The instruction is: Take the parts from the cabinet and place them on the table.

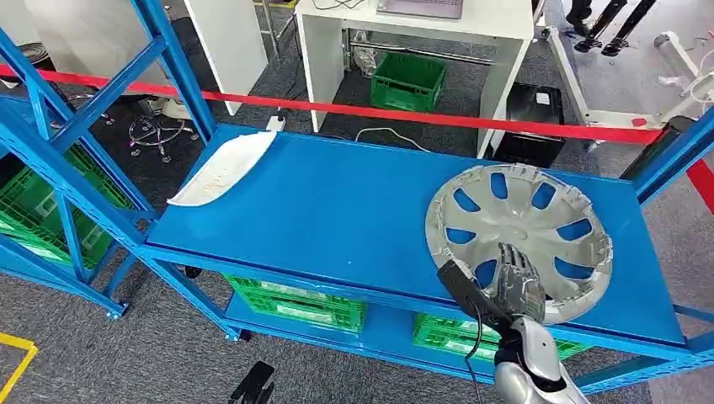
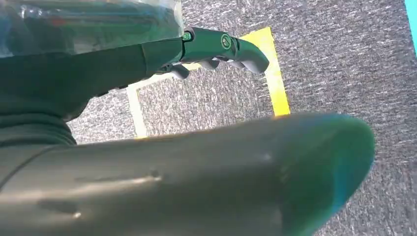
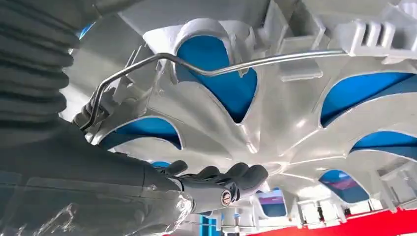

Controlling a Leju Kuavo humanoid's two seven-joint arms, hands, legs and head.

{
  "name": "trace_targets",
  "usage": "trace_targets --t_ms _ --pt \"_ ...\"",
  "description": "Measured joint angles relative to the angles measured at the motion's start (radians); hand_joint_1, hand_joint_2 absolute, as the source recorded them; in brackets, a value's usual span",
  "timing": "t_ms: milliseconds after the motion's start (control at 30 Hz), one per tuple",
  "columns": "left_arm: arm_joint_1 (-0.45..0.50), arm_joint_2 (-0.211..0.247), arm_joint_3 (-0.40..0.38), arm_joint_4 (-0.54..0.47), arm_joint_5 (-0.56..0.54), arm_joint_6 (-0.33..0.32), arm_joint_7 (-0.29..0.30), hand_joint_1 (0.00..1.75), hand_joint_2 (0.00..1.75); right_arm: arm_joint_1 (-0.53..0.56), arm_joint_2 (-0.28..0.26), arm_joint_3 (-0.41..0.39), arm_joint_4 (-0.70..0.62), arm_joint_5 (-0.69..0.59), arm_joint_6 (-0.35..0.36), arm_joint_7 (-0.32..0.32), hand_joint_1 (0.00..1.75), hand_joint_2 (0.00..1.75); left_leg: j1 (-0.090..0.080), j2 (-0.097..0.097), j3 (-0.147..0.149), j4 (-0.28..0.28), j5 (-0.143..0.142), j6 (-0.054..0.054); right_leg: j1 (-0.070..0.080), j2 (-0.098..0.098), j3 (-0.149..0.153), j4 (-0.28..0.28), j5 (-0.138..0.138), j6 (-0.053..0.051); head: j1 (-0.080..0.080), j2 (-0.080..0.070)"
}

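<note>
A silver hubcap (image 1: 520,237) lies inner face up at the right end of the blue cabinet shelf (image 1: 337,210), its near rim reaching the shelf's front edge. My right hand (image 1: 517,281) grips that near rim, with the fingers (image 3: 221,181) lying over the spokes beside the wire ring (image 3: 206,66). A white curved part (image 1: 226,167) lies at the shelf's far left corner. My left hand (image 2: 98,73) hangs over grey carpet with its fingers (image 2: 231,45) stretched out and nothing in them.
Blue uprights (image 1: 181,76) frame the shelf's left end and another (image 1: 674,151) stands at the right. Red tape (image 1: 421,114) runs behind the shelf. Green crates (image 1: 295,301) sit on the level below. A white table (image 1: 412,42) stands beyond. Yellow floor tape (image 2: 273,73) lies under my left hand.
</note>
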Motion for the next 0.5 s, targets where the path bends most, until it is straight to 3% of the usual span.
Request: trace_targets --t_ms 267,300,333,500 --pt "0.001 0.0 0.0 0.0 0.002 0.0 -0.002 0.0 0.0 0.004 0.0 -0.01 -0.001 -0.029 -0.002 0.007 0.0 1.75 0.0 0.0 0.004 0.0 -0.001 0.001 0.0 0.0 0.005 -0.003 0.0 0.002 0.0 0.0" --pt "0.001 0.0 0.0 0.0 0.002 0.0 -0.002 0.0 0.0 0.005 0.0 -0.011 -0.002 -0.037 -0.004 0.008 0.33 1.75 0.0 0.0 0.004 0.0 -0.001 0.002 0.0 0.0 0.006 -0.003 0.001 0.002 0.0 0.0" --pt "0.001 0.0 0.0 0.0 0.002 0.0 -0.002 0.0 0.0 0.005 0.0 -0.013 -0.002 -0.043 -0.006 0.01 1.75 1.75 0.0 0.0 0.004 0.0 -0.001 0.002 0.0 0.0 0.006 -0.003 0.001 0.002 0.0 0.0" --pt "0.003 0.0 0.0 0.0 0.002 0.0 -0.002 0.0 0.0 0.007 0.0 -0.022 -0.006 -0.063 -0.014 0.014 1.75 1.75 0.0 0.0 0.005 0.0 -0.001 0.002 0.0 0.0 0.008 -0.004 0.001 0.003 0.0 0.0"
